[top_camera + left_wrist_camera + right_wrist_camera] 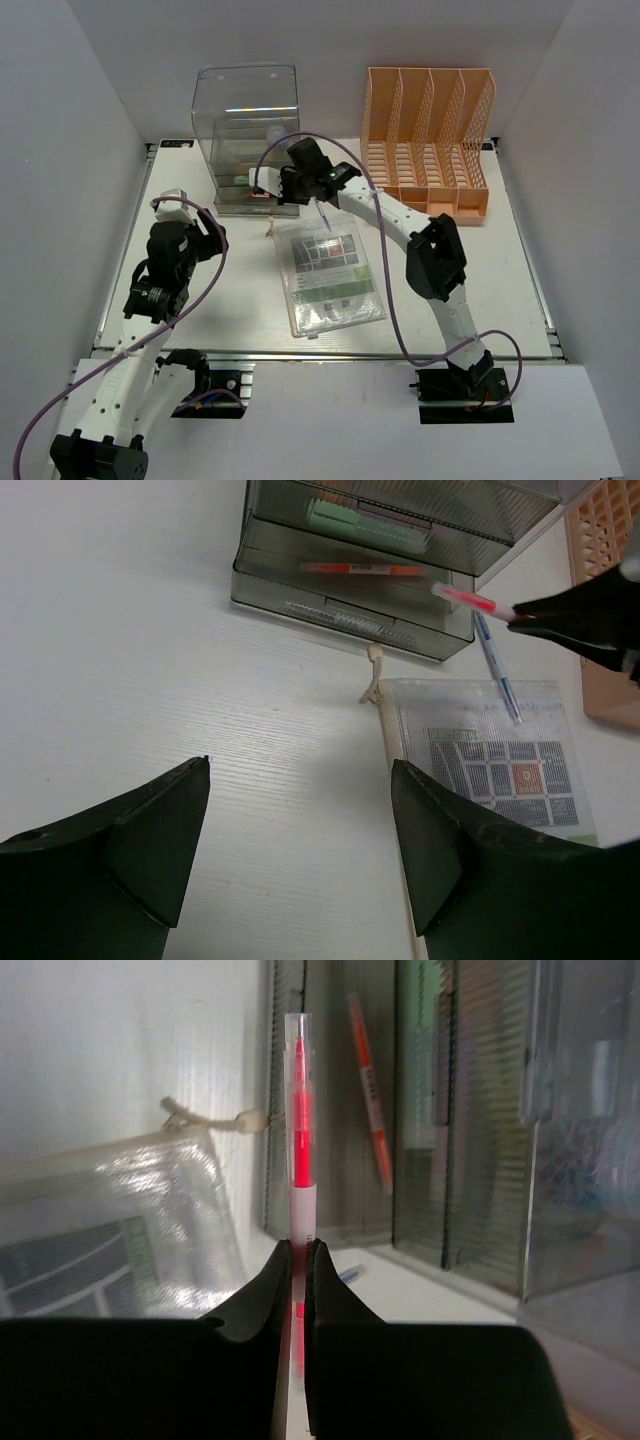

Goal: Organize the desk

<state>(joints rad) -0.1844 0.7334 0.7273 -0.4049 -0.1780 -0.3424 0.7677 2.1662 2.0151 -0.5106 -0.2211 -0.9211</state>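
The white desk (210,300) holds a clear drawer box (245,140) at the back. My right gripper (276,186) hovers just in front of the box, shut on a red pen (300,1110) that sticks out past its fingertips (285,1260) toward the drawers. The left wrist view shows the same red pen (470,600) in front of the box (370,560). A blue pen (497,670) lies at the top edge of a clear document pouch (330,275). My left gripper (300,765) is open over bare desk left of the pouch, holding nothing.
An orange file rack (428,140) stands at the back right. The box drawers hold an orange pen (365,570) and green items (350,520). A string tie (373,675) lies at the pouch's corner. White walls close in the desk's sides and back.
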